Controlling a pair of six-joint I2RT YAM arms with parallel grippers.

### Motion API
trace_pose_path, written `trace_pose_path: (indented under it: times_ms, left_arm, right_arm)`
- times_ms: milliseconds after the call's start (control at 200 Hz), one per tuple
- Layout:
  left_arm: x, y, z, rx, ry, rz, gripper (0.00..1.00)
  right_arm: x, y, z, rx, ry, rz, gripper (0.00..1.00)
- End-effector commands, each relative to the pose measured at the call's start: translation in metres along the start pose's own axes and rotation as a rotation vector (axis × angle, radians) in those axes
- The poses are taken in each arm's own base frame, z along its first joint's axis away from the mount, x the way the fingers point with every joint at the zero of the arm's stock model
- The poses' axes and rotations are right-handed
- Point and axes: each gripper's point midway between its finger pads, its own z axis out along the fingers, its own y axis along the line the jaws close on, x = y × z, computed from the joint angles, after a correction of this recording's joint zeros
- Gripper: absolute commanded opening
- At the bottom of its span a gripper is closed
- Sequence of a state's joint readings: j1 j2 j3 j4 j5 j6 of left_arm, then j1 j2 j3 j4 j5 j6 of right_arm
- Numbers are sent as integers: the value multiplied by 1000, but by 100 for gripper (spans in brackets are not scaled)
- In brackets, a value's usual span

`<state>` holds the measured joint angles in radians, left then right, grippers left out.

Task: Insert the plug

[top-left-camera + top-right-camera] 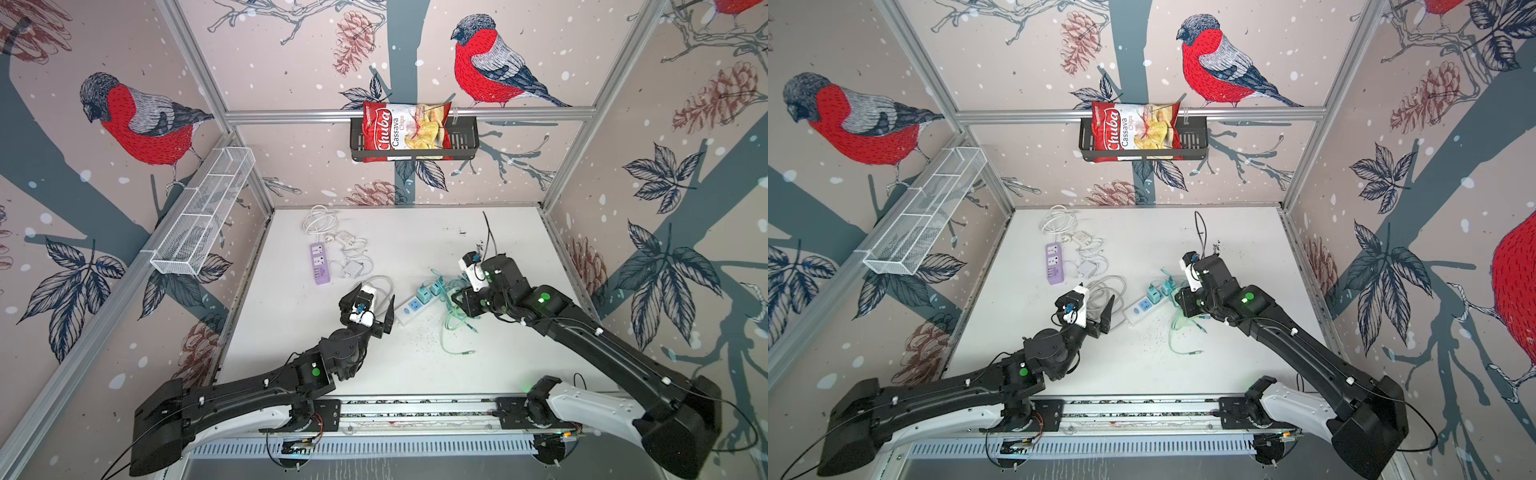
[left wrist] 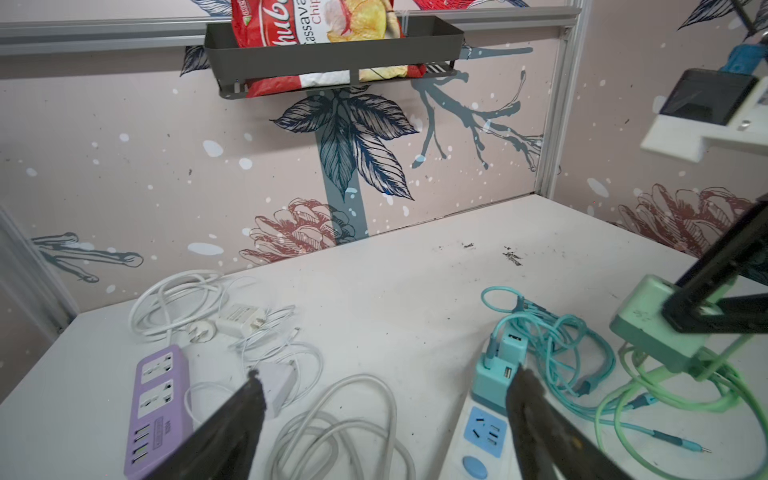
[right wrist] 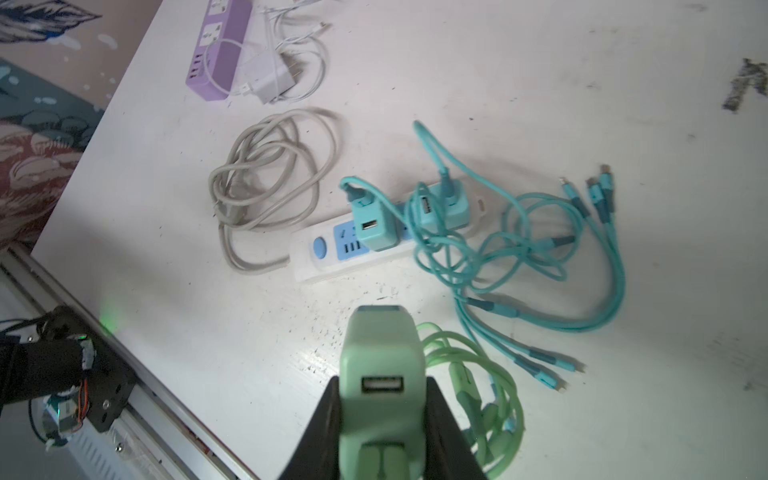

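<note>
Held clear of worktop (image 3: 540, 83): pale green plug (image 3: 382, 365), USB port showing. Lying flat mid-worktop: white strip (image 3: 328, 251), one blue socket (image 2: 484, 432) free.

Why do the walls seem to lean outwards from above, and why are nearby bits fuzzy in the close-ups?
In both top views the wide lens splays the frame posts outward; in the right wrist view the green charger, close to the lens, looks soft and a green glow tints the table; in the left wrist view the near fingers are blurred.
</note>
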<state>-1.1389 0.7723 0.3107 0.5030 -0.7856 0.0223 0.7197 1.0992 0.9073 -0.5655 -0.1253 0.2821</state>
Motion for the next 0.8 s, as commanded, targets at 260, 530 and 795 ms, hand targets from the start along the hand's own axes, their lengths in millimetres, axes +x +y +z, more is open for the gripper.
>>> trace_pose_path:
  times_ms: [260,530,795]
  left_arm:
    - [38,5,8,1,108,-22,87]
    - [76,0,39,50,229,-47,61]
    - [119,-8,60,95,384,-15,50]
  right_arm:
    - [0,22,35,4,49,-106,13]
    - [25,8,52,58,120,-45,12]
    - [32,5,43,51,80,0,12]
